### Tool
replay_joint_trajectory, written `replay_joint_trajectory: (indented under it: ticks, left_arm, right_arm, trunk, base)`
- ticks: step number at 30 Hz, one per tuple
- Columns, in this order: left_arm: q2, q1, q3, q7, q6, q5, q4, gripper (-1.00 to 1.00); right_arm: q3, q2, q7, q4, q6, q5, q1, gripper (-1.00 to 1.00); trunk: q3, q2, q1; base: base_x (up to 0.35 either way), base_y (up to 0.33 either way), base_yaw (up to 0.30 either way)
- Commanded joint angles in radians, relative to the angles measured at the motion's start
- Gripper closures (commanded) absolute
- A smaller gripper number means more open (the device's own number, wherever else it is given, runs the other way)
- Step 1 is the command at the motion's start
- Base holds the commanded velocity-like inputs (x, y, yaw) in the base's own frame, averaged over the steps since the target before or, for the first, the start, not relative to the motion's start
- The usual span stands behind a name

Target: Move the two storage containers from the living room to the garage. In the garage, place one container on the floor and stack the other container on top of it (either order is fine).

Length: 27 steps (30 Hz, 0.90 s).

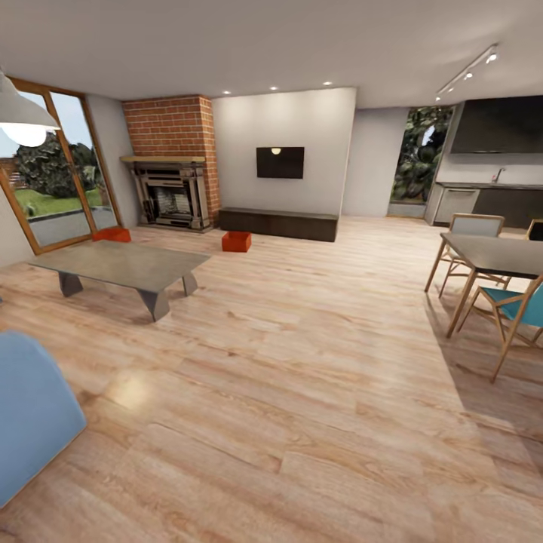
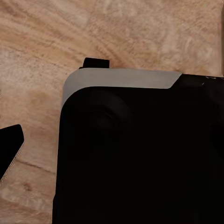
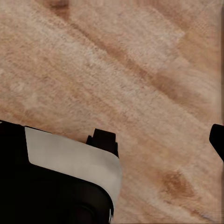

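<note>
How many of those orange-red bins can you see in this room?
2. One storage container sits on the wood floor by the glass doors, left of the fireplace. The other sits before the low TV bench. Furniture may hide more.

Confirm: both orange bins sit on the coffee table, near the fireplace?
Not quite. In the head view both bins sit on the wood floor, not the table: one beyond the table by the glass doors, the other by the low TV bench. Both are near the fireplace.
</note>
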Motion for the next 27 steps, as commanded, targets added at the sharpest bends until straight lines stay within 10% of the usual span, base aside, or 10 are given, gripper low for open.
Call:
replay_joint_trajectory:
  ticks: [1, 27]
  left_arm:
    - [0.000, 0.001, 0.001, 0.000, 0.001, 0.010, -0.002, -1.00]
    - [0.000, 0.001, 0.001, 0.000, 0.001, 0.010, -0.002, -1.00]
  right_arm:
    - [-0.008, 0.000, 0.002, 0.003, -0.005, 0.006, -0.001, -1.00]
    - [-0.008, 0.000, 0.002, 0.003, -0.005, 0.006, -0.001, -1.00]
  trunk:
    - [-0.001, 0.000, 0.001]
    - [-0.001, 0.000, 0.001]
  base:
    - [0.338, 0.000, 0.000]
    - [0.338, 0.000, 0.000]
